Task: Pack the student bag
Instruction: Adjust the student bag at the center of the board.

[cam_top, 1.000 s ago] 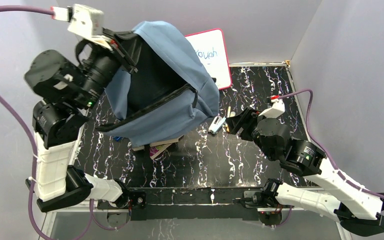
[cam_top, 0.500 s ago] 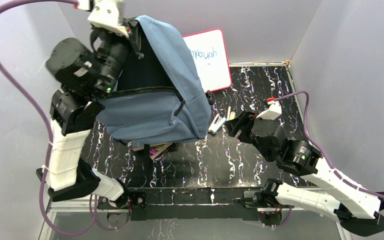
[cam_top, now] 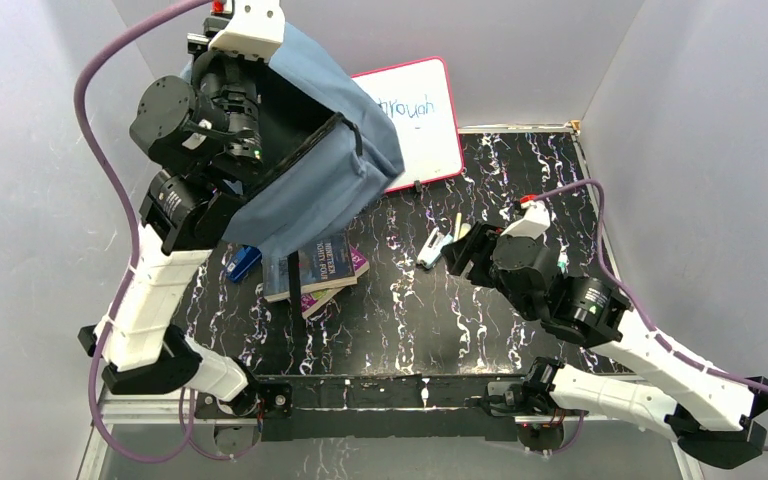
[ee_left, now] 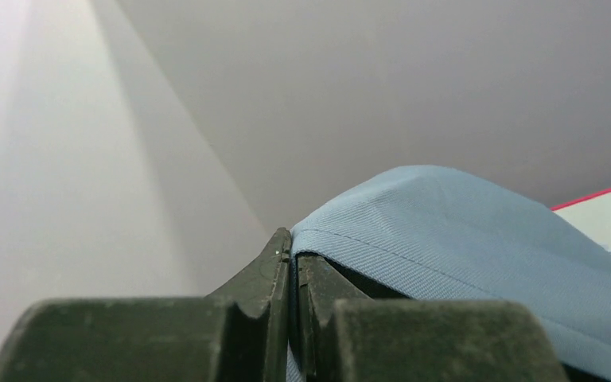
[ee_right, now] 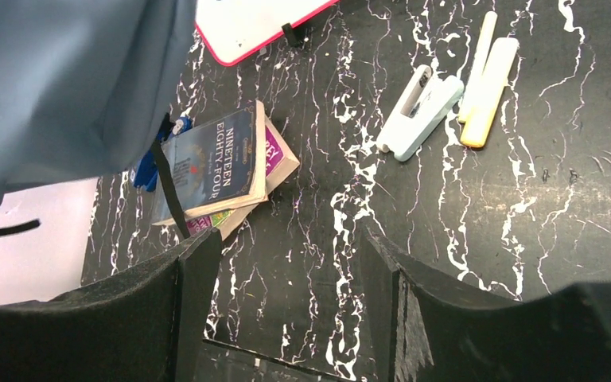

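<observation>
Left gripper (ee_left: pixel 293 253) pinched on student bag (cam_top: pixel 330 170) fabric edge, bag hanging aloft. Thin pinch may slip, bag drops on books (cam_top: pixel 322 266). Right gripper (ee_right: pixel 286 247) wide, empty.

Robotics lab test cell: plain grey walls (cam_top: pixel 700 90) box in a black marbled table (cam_top: pixel 410 330) carrying two cabled robot arms (cam_top: pixel 150 300).

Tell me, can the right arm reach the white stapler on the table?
Probably yes. The right tool is open and hovers close to the white stapler, with nothing between them. The student bag is held up on the other side, out of the way.
</observation>
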`<state>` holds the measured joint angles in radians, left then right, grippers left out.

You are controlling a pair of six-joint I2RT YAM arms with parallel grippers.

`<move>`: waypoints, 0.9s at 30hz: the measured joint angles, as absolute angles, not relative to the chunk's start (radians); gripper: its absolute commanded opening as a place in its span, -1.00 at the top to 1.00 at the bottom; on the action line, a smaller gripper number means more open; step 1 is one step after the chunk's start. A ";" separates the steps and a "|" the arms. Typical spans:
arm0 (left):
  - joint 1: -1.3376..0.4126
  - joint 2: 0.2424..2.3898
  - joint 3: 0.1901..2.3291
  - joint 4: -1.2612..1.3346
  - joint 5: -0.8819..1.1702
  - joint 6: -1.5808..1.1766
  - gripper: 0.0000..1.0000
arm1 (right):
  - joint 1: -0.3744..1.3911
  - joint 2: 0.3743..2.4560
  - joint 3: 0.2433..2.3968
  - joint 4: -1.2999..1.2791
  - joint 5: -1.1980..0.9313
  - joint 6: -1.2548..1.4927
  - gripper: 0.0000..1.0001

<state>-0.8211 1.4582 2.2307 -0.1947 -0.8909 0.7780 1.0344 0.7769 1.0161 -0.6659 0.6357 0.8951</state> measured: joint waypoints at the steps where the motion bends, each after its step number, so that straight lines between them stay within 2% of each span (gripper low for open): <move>1: -0.821 1.448 2.209 -0.158 -0.917 0.827 1.00 | 1.034 0.781 1.016 -0.661 0.632 0.895 -0.43; 8: -0.821 1.387 2.138 -0.078 -1.015 0.992 1.00 | 1.034 0.802 0.996 -0.637 0.603 0.895 -0.43; 18: -0.815 1.310 2.020 -0.257 -1.024 0.911 1.00 | 1.034 0.813 0.984 -0.619 0.570 0.895 -0.44; 27: -0.638 1.407 1.879 -0.326 -0.921 0.859 1.00 | 1.034 0.799 0.983 -0.619 0.564 0.897 -0.45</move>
